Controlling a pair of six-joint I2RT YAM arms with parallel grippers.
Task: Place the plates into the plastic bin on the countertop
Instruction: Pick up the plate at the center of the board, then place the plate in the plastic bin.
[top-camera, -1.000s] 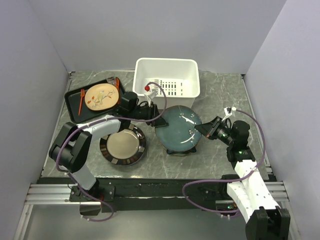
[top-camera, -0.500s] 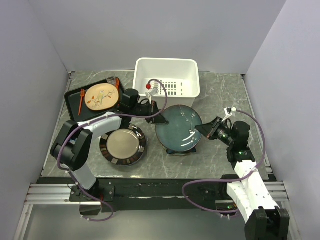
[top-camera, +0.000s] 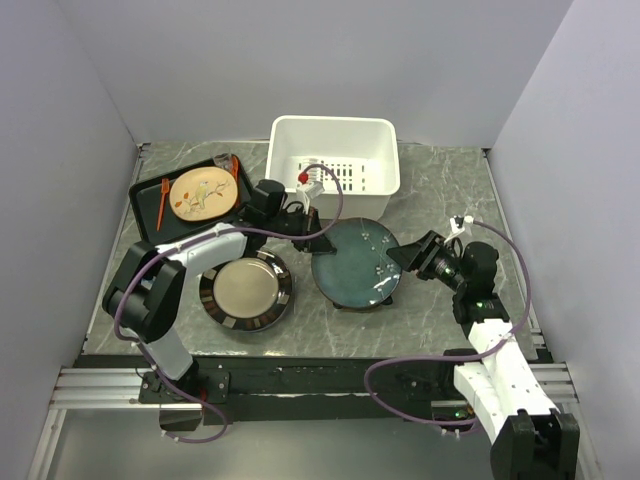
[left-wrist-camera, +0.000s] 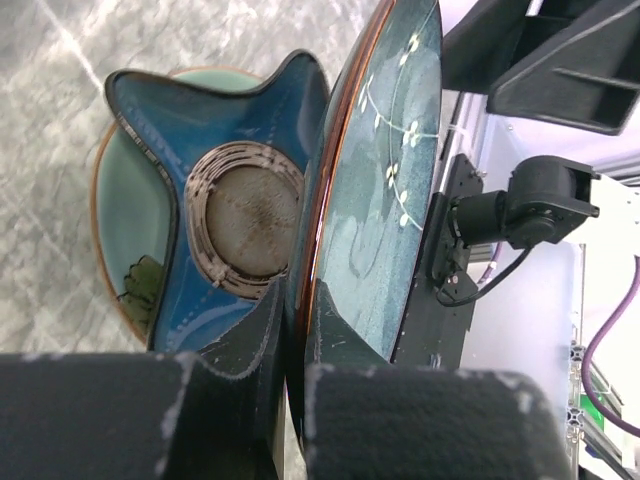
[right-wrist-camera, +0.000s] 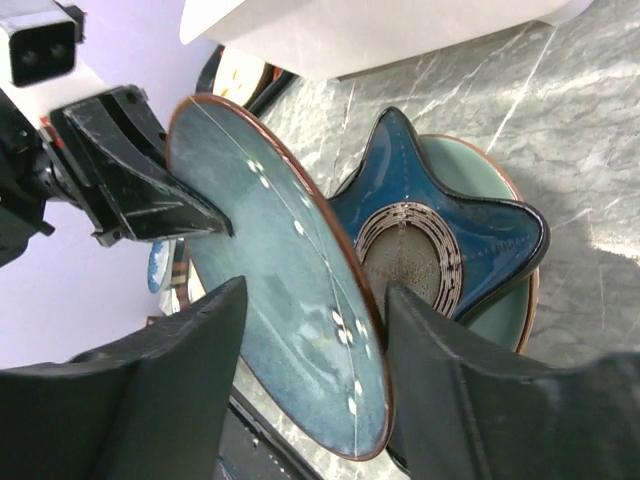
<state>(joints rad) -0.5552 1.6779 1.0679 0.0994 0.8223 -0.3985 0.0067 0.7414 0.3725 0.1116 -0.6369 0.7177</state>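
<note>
A glossy teal plate (top-camera: 352, 265) hangs tilted above the stack of plates on the countertop (top-camera: 440, 190). My left gripper (top-camera: 318, 243) is shut on its left rim; in the left wrist view the fingers (left-wrist-camera: 297, 290) pinch the plate's edge (left-wrist-camera: 385, 190). My right gripper (top-camera: 398, 258) stands open around the opposite rim, and in the right wrist view its jaws (right-wrist-camera: 315, 300) straddle the plate (right-wrist-camera: 290, 280) with a gap on each side. Under it lie a navy star-shaped plate (right-wrist-camera: 440, 200) and a pale green plate (right-wrist-camera: 480, 165). The white plastic bin (top-camera: 385, 175) stands behind.
A dark-rimmed beige plate (top-camera: 245, 290) lies on the countertop left of the stack. At the back left a black tray (top-camera: 150, 225) holds a beige flowered plate (top-camera: 203, 192) and orange cutlery. Grey walls close in the counter on three sides.
The left gripper closed on the teal plate's left rim. The right gripper's jaws then opened and let go of the right rim. The plate has stayed in about the same place.
</note>
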